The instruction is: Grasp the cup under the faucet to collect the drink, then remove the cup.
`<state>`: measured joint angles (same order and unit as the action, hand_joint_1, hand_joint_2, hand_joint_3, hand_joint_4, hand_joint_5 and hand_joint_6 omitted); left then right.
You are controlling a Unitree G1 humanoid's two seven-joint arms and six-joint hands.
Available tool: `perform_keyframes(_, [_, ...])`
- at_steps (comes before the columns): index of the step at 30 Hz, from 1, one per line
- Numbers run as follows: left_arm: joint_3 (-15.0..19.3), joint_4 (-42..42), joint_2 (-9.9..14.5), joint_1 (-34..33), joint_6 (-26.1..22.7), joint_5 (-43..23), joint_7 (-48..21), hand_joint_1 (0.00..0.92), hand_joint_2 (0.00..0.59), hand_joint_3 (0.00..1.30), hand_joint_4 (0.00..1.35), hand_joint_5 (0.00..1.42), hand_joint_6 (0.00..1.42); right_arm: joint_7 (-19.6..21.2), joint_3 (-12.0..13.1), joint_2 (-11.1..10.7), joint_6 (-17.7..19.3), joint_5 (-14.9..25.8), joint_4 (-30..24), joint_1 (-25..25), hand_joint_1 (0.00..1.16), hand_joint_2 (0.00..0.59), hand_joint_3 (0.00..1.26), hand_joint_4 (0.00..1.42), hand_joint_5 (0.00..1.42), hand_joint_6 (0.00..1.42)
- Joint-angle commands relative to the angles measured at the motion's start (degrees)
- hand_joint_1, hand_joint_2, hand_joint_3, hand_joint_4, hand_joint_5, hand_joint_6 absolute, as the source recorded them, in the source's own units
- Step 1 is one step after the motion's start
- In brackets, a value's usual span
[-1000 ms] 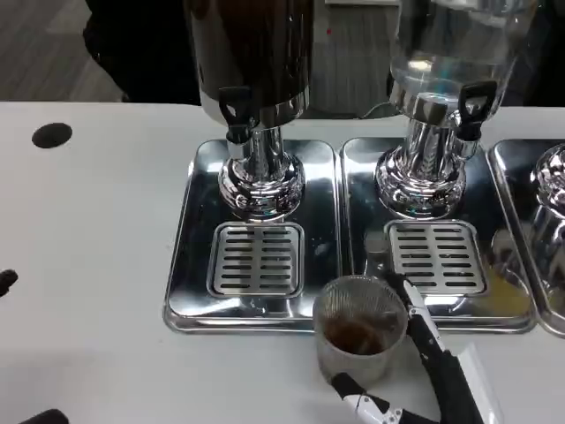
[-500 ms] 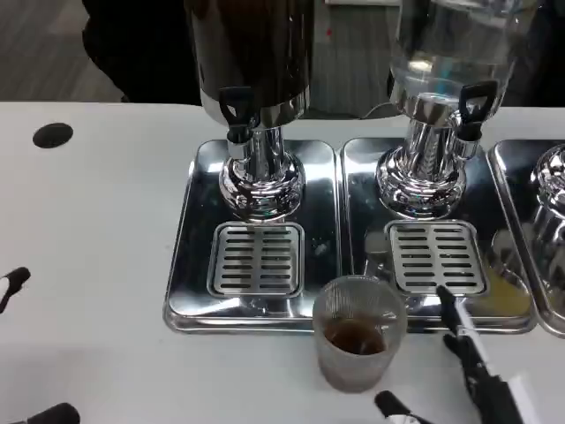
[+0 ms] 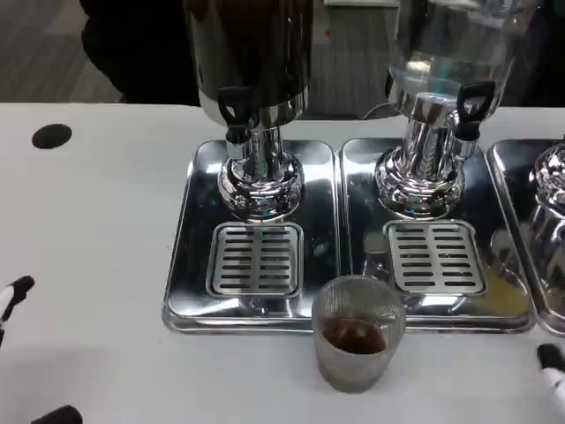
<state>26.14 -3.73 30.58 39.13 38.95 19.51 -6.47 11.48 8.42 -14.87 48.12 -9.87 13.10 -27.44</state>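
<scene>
Cup (image 3: 356,334) stood on table (image 3: 97,247) w/ dark drink inside, just before drip trays, clear of faucet (image 3: 235,113); touched by neither hand. Right hand (image 3: 553,364) & left hand (image 3: 16,294) at frame edges, finger state can't tell. Task looked done.

Left hand (image 3: 16,296) and right hand (image 3: 552,364) at frame edges, empty.

Lighting: bright, even, from overhead. White table (image 3: 88,230) nearly blown out, shadows faint. Strong glare and mirror reflections lay on the steel drip trays (image 3: 190,300) and chrome dispenser bases (image 3: 261,185). Upper background was dim. Focus soft overall; ribbed cup (image 3: 357,331) slightly blurred; frame edges softer.
</scene>
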Motion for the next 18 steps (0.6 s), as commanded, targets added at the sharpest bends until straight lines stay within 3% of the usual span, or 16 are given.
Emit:
perform_keyframes(1, [1.41,4.28,1.24,-1.47,1.05,3.31,3.35,0.000,0.005,0.00,0.00,0.00,0.00,2.75,4.66,-0.69,-0.61,-5.03,-1.70,0.69,0.65,0.412,0.24,0.20,0.15,0.12])
perform_keyframes(3, [2.31,7.76,2.43,-2.72,1.74,4.50,5.33,0.000,0.007,0.00,0.00,0.00,0.00,5.92,7.54,-1.46,-2.01,-11.65,-3.99,1.00,0.60,0.482,0.28,0.24,0.18,0.13])
perform_keyframes(5, [2.57,9.95,2.93,-3.40,2.62,4.91,6.80,0.000,0.008,0.00,0.00,0.00,0.00,8.52,8.83,-1.53,-3.18,-16.83,-5.97,0.85,0.57,0.528,0.32,0.28,0.19,0.14])
perform_keyframes(10, [2.69,12.25,3.17,-3.84,3.57,6.90,10.86,0.000,0.010,0.00,0.00,0.00,0.00,15.21,9.42,-2.10,-6.48,-29.76,-11.03,-0.27,0.54,0.578,0.36,0.29,0.20,0.12])
perform_keyframes(13, [2.47,11.53,1.89,-3.34,3.64,7.66,12.80,0.000,0.014,0.00,0.00,0.00,0.00,16.58,8.84,-2.66,-9.07,-33.08,-11.69,0.12,0.54,0.586,0.36,0.29,0.19,0.12])
perform_keyframes(18, [1.19,9.23,-0.37,-2.54,2.26,10.48,15.99,0.000,0.025,0.00,0.00,0.00,0.00,16.63,7.42,-3.86,-13.11,-34.25,-11.08,0.79,0.55,0.586,0.38,0.26,0.14,0.05])
